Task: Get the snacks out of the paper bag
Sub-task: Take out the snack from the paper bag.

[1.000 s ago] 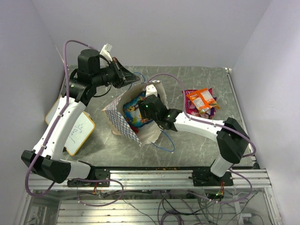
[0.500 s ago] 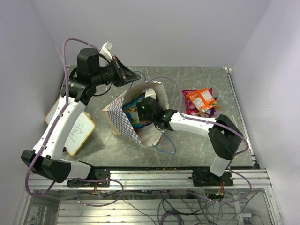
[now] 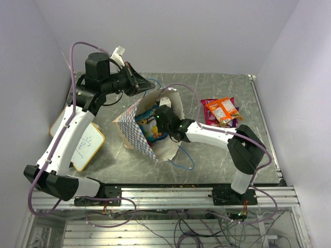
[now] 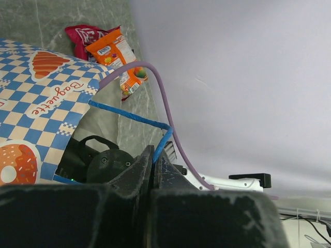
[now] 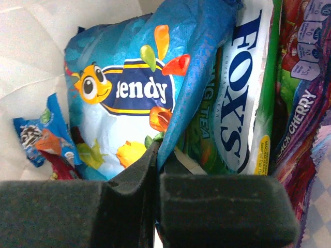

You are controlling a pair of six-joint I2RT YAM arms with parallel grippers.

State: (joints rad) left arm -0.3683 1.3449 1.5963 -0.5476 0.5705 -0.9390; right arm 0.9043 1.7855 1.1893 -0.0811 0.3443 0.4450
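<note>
1. Right of paper bag (image 3: 133,135), on table (image 3: 217,150): pile of snacks (image 3: 221,111) already out, red + orange packets, well apart from bag. Task part done.
2. Inside bag: blue packet (image 5: 124,98), green-white packet (image 5: 245,98), purple cherry packet (image 5: 305,124), small blue packet (image 5: 36,137) by cream wall. At least four left.
3. Deep in bag mouth: right gripper (image 5: 158,157), pads pressed together on blue packet's lower fold; not lifted out yet.
4. Above bag's far rim: left gripper (image 4: 153,155), jaws pinched on blue cord handle (image 4: 129,114); prob. holding mouth open.
5. Hidden: bag bottom under packets, so count uncertain. Top view: right fingertips masked by gripper's own body. Cherry packet cut off at frame edge.
</note>
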